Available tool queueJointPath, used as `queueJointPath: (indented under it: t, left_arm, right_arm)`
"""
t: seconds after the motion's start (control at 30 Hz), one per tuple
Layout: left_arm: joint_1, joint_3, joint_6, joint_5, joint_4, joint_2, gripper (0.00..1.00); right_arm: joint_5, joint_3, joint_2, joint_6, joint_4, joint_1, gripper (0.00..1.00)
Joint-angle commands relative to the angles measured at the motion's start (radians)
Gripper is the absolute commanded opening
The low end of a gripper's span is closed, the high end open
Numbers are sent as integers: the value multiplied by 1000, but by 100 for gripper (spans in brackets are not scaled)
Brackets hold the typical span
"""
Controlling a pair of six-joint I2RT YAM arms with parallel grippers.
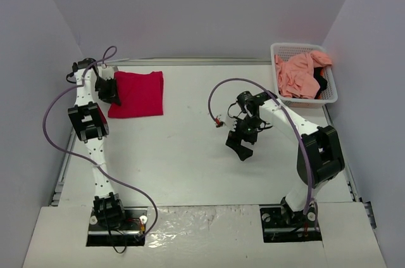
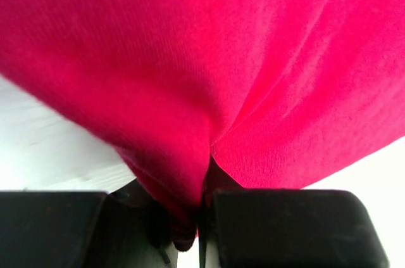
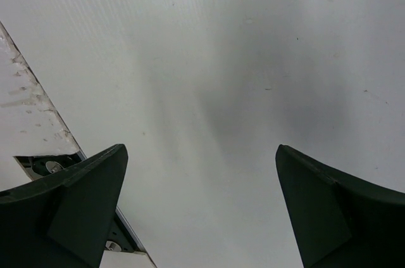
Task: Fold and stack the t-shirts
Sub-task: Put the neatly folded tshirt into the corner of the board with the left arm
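A crimson red t-shirt [image 1: 138, 94] lies folded at the far left of the table. My left gripper [image 1: 111, 92] sits at its left edge, shut on a pinch of the red cloth [image 2: 190, 173] between its black fingers [image 2: 278, 223]. Red cloth fills most of the left wrist view. A salmon pink t-shirt [image 1: 300, 73] lies bunched in the white basket [image 1: 331, 94] at the far right, with a bit of black garment [image 1: 321, 82] beside it. My right gripper [image 1: 242, 148] hangs open over bare table near the middle, nothing between its fingers [image 3: 82, 204].
Grey walls close in the table on the left, back and right. The table's near edge with a metal rail [image 3: 63, 154] shows in the right wrist view. A purple cable [image 1: 63, 147] loops beside the left arm.
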Motion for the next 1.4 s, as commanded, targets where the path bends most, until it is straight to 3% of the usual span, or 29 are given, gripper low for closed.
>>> queueJointPath:
  t: [0.0, 0.23, 0.53, 0.6, 0.63, 0.73, 0.83, 1.03, 1.1, 1.17, 1.2, 1.23, 1.37]
  left_arm:
    - [8, 15, 57, -199, 16, -20, 2]
    - [9, 22, 73, -375, 116, -54, 2]
    - [51, 15, 25, -422, 190, -107, 3]
    - [55, 17, 25, -455, 199, -121, 10]
    - [57, 12, 26, -466, 208, -144, 25]
    - [64, 5, 31, -512, 245, -196, 31]
    - [68, 15, 43, -534, 269, -264, 44]
    - [68, -53, 42, -506, 322, -420, 48]
    - [66, -154, 25, -459, 349, -478, 46]
    - [65, -222, 16, -347, 355, -506, 34]
    - [60, -254, 7, -322, 361, -520, 16]
    - [55, -309, 0, -287, 365, -523, 5]
    - [35, -428, -10, -204, 397, -520, 2]
  right_arm:
    - [-31, -6, 12, 3, -23, -10, 100]
    - [-34, 0, 52, 5, -22, -20, 100]
    - [-32, -4, 86, 5, -14, -31, 100]
    - [-31, -7, 90, 5, -16, -31, 100]
    - [-32, -7, 93, 5, -14, -31, 100]
    - [-34, -7, 104, 6, -14, -31, 100]
    - [-29, -7, 115, 9, -16, -31, 100]
    - [-25, -3, 132, 11, -16, -31, 100]
    - [-23, 0, 141, 14, -14, -31, 100]
    - [-21, 0, 147, 15, -14, -31, 100]
    - [-18, 0, 150, 15, -14, -31, 100]
    - [-18, 2, 156, 17, -14, -31, 100]
    - [-17, 3, 172, 20, -14, -31, 100]
